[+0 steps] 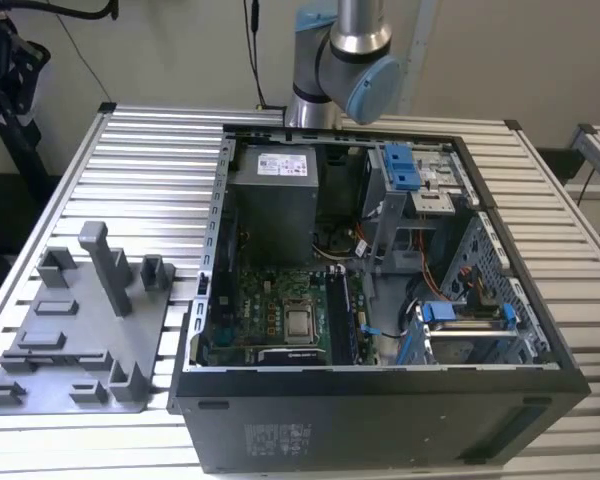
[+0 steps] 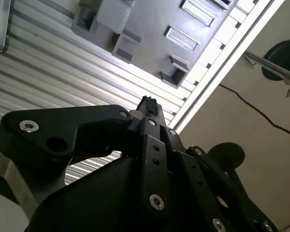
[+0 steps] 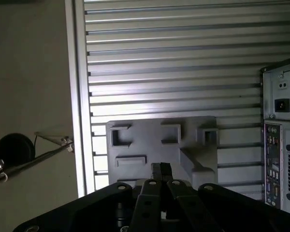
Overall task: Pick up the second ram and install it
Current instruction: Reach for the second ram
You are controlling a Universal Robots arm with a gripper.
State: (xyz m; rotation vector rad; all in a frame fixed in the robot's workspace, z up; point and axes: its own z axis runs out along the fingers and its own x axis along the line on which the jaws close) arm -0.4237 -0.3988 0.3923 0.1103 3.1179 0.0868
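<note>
The second ram is out of view. In both wrist views my gripper [image 3: 160, 168] [image 2: 150, 102] hangs high above the grey holder tray [image 3: 145, 140] [image 2: 150, 24], its black fingertips pressed together with nothing between them. The tray [image 1: 80, 330] lies on the slatted table at the exterior view's left, with upright grey blocks on it. The open computer case [image 1: 380, 300] stands beside it. Long dark memory slots [image 1: 342, 315] run next to the processor socket [image 1: 298, 322] on the green motherboard.
The arm's base [image 1: 330, 60] stands behind the case. Blue drive-bay clips [image 1: 402, 165] and a blue-edged drive cage [image 1: 465, 320] fill the case's side at the exterior view's right. The case's rear panel [image 3: 280, 145] sits close to the tray. A dark stand [image 1: 10, 90] rises past the table's edge.
</note>
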